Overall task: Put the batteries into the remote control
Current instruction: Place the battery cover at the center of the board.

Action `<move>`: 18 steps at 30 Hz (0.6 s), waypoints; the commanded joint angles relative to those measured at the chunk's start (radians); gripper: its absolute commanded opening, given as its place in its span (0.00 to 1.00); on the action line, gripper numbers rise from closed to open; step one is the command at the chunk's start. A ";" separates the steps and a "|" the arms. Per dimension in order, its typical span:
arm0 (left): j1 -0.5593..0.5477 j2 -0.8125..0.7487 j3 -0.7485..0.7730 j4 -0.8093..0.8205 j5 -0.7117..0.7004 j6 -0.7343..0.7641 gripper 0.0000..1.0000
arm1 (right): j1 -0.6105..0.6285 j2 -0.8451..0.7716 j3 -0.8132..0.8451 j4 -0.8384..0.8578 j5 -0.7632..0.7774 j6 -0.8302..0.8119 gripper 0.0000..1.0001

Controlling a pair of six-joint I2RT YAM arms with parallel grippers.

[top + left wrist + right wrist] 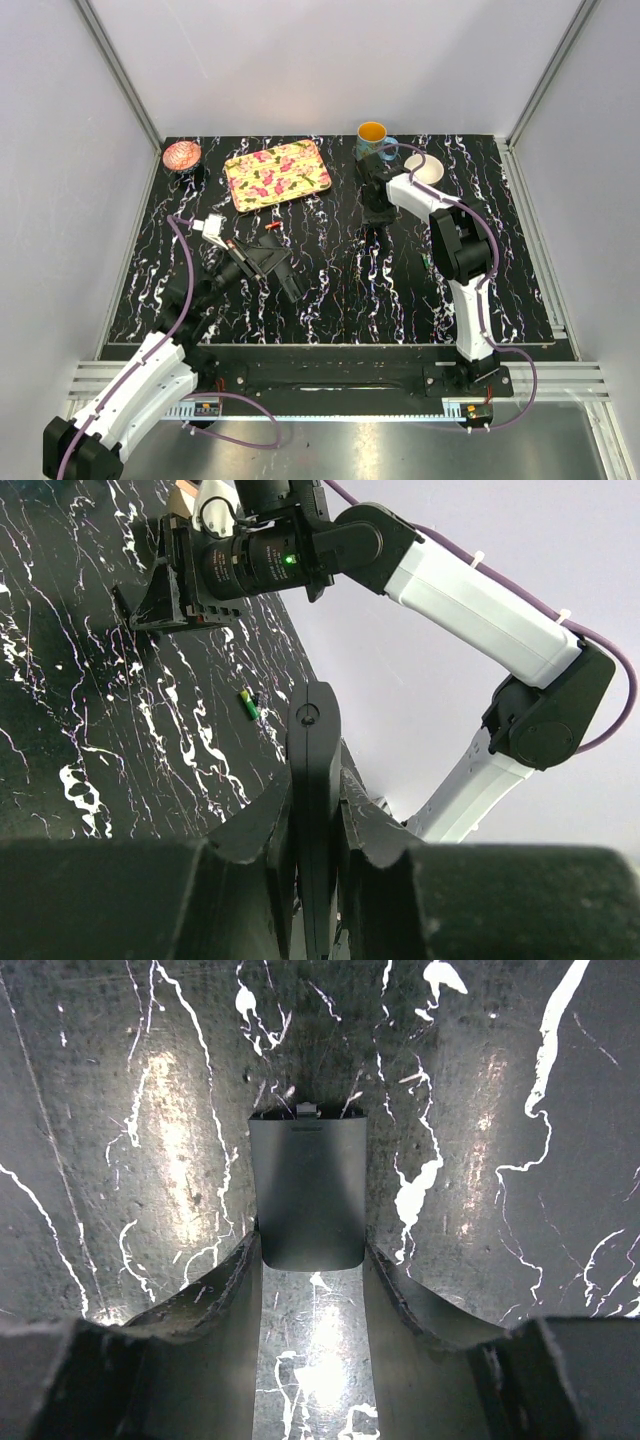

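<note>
holding the remote control (312, 720) edge-on, the left claw (315, 785) is pressed together on it, and the thin black bar sticks out past the fingertips, lifted over the left middle of the table (340, 300). across from it the right claw (310, 1247) points down at the table near the mug (372, 133). its fingers stand part-way apart with the grey battery cover (308, 1180) between them, each finger against one long side of the plate. it looks clamped on the cover, which lies flat on the marbled top or just above it. one battery (248, 703), a tiny stick with green, yellow and red on it, lies loose on the table between the two arms, well apart from both claws. i cannot make out a second battery for certain.

my reading is that the cover is off and the loading itself has not begun: no battery is in a claw, and the remote's open back can be seen from above. the next move seems to fall to the right arm. it would let go of the cover, leave it out of the way, then go to the loose battery and pinch it across its middle. that calls for a narrow, careful grip on a thing that rolls easily. the left claw already holds the remote so the open bay faces up.
</note>
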 commanded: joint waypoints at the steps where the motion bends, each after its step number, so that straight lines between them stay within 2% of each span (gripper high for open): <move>1: 0.003 0.003 0.015 0.039 0.033 0.010 0.00 | 0.006 -0.004 -0.010 -0.021 -0.005 -0.009 0.10; 2: 0.003 0.003 0.016 0.038 0.033 0.010 0.00 | 0.006 -0.006 -0.013 -0.022 -0.011 -0.007 0.14; 4: 0.003 0.004 0.018 0.033 0.038 0.011 0.00 | 0.006 -0.012 -0.018 -0.022 -0.017 -0.004 0.30; 6: 0.003 0.003 0.019 0.027 0.038 0.011 0.00 | 0.006 -0.017 -0.028 -0.022 -0.020 0.000 0.39; 7: 0.003 0.003 0.019 0.025 0.041 0.011 0.00 | 0.006 -0.024 -0.034 -0.022 -0.020 0.002 0.48; 10: 0.001 -0.003 0.016 0.019 0.035 0.008 0.00 | 0.006 -0.053 -0.050 -0.022 -0.018 0.011 0.59; 14: 0.001 -0.012 0.015 0.012 0.030 0.007 0.00 | 0.010 -0.131 -0.080 -0.003 -0.040 0.048 0.66; 18: 0.003 -0.038 0.028 -0.014 0.021 0.017 0.00 | 0.041 -0.269 -0.145 0.076 -0.071 0.066 0.68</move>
